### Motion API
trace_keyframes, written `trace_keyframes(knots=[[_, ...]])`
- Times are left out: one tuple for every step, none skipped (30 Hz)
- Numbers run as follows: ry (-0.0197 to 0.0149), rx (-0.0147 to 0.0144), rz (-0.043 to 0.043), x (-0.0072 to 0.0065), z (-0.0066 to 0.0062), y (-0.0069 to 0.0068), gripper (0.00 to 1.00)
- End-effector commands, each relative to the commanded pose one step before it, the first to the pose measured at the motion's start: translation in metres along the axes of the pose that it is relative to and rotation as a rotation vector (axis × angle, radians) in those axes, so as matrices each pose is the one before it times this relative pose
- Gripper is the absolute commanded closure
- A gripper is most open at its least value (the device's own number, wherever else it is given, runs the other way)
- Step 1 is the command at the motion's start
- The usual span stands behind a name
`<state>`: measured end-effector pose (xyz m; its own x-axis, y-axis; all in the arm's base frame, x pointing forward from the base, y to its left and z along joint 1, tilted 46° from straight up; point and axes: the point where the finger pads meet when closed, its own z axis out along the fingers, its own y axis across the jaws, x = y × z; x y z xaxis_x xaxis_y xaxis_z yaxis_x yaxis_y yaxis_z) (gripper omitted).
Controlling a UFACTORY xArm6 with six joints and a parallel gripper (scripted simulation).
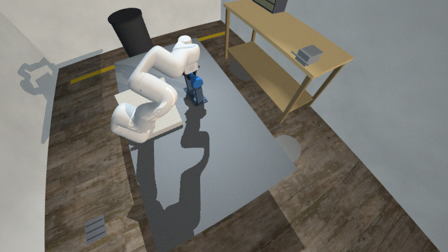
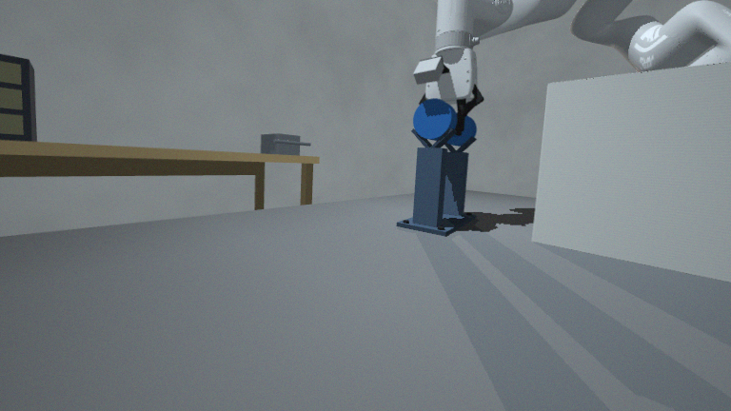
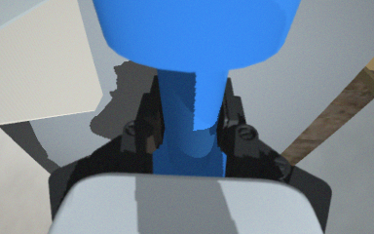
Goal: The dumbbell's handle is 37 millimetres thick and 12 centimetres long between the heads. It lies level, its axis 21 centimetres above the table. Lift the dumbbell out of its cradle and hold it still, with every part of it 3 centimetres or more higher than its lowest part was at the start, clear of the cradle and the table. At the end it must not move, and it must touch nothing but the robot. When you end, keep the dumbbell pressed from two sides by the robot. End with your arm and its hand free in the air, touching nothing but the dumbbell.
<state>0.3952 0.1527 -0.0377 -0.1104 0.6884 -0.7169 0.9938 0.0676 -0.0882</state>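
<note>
Where tool [image 3: 192, 128] pinches, dumbbell [image 3: 192, 104] is cylindrical.

The bright blue dumbbell [image 2: 434, 119] with two round heads lies level in the forked top of the tall dark blue metal cradle [image 2: 439, 185]. The black hand [image 3: 191, 128] squeezes its thin handle from both sides.

Strong, one-sided light; long hard shadows (edges jagged).
</note>
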Motion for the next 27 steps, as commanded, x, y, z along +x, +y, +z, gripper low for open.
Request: trace_keyframes(knots=[[0.00213,-0.00241,0.00037,0.00048,-0.00276,0.00053,1.00],[0.00001,0.00000,-0.00001,0.00000,-0.00072,-0.00001,1.00],[0.00002,0.00000,-0.00001,0.00000,-0.00084,-0.00002,1.00],[0.00002,0.00000,-0.00001,0.00000,-0.00097,-0.00002,1.00],[0.00003,0.00000,-0.00002,0.00000,-0.00109,-0.00003,1.00],[0.00004,0.00001,-0.00003,0.00000,-0.00122,-0.00004,1.00],[0.00006,0.00001,-0.00004,0.00000,-0.00135,-0.00005,1.00],[0.00007,0.00002,-0.00005,0.00000,-0.00148,-0.00006,1.00],[0.00009,0.00003,-0.00007,0.00000,-0.00161,-0.00007,1.00],[0.00011,0.00004,-0.00008,0.00000,-0.00174,-0.00009,1.00],[0.00013,0.00005,-0.00010,0.00000,-0.00186,-0.00010,1.00],[0.00016,0.00006,-0.00013,0.00000,-0.00199,-0.00012,1.00],[0.00018,0.00008,-0.00015,0.00001,-0.00211,-0.00014,1.00],[0.00022,0.00010,-0.00018,0.00001,-0.00222,-0.00017,1.00],[0.00000,0.00000,0.00000,0.00000,0.00000,0.00000,1.00],[0.00000,0.00000,0.00000,0.00000,0.00000,0.00000,1.00],[0.00025,0.00011,-0.00021,0.00001,-0.00234,-0.00019,1.00],[0.00029,0.00013,-0.00025,0.00002,-0.00245,-0.00022,1.00],[0.00033,0.00015,-0.00029,0.00002,-0.00255,-0.00025,1.00],[0.00037,0.00018,-0.00033,0.00002,-0.00264,-0.00028,1.00],[0.00041,0.00020,-0.00037,0.00003,-0.00273,-0.00032,1.00],[0.00018,0.00008,-0.00017,0.00001,-0.00268,-0.00015,1.00],[-0.00017,-0.00011,0.00017,-0.00003,-0.00255,0.00010,1.00],[-0.00015,-0.00009,0.00015,-0.00002,-0.00261,0.00008,1.00],[-0.00012,-0.00007,0.00012,-0.00002,-0.00266,0.00006,1.00],[-0.00009,-0.00006,0.00010,-0.00002,-0.00271,0.00004,1.00],[-0.00006,-0.00004,0.00007,-0.00002,-0.00275,0.00002,1.00]])
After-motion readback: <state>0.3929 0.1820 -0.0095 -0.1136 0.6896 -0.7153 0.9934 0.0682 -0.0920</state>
